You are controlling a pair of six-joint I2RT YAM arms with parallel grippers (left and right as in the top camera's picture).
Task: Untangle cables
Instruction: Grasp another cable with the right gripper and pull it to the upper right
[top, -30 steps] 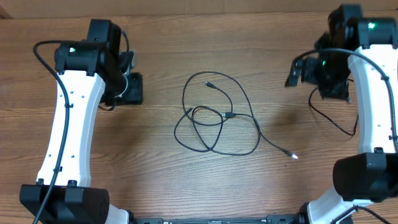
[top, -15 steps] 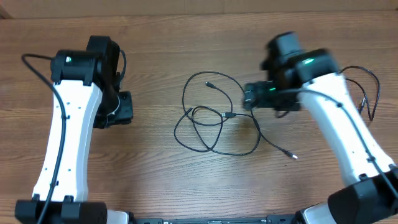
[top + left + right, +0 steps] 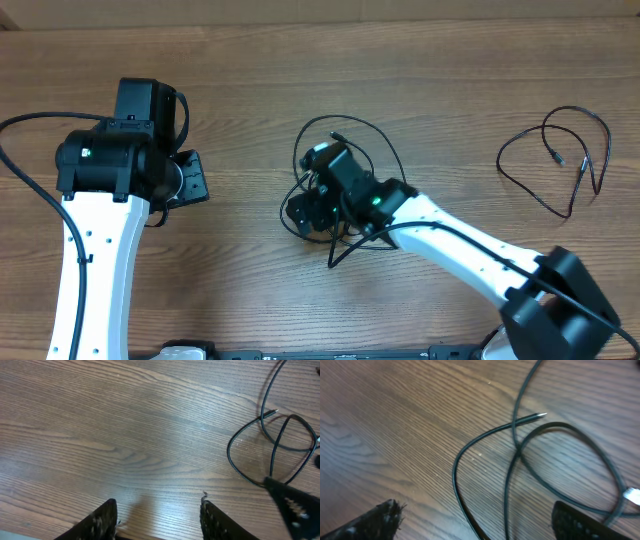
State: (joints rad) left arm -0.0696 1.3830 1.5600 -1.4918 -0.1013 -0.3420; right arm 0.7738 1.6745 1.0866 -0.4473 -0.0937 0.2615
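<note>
The tangled cables (image 3: 296,155) are thin black cords looped together at the table's centre. My right gripper (image 3: 303,212) hangs over the tangle's left side, open. In the right wrist view its fingers (image 3: 480,522) straddle two cord strands (image 3: 455,472) and grip nothing; a plug tip (image 3: 540,415) lies beyond. My left gripper (image 3: 195,178) is open and empty, left of the tangle. In the left wrist view its fingers (image 3: 160,520) are over bare wood, with the cord loops (image 3: 228,452) to the right. A separate thin black cable (image 3: 515,182) lies alone at the far right.
The wooden tabletop (image 3: 240,90) shows bare around the cords. The right arm's white link (image 3: 460,245) stretches diagonally from the front right to the centre. A right finger tip (image 3: 295,502) shows at the left wrist view's right edge.
The right arm has swept from the far right to the central tangle. A separate cable that was partly hidden by that arm now shows in full on the table at the right. The left arm has shifted slightly left.
</note>
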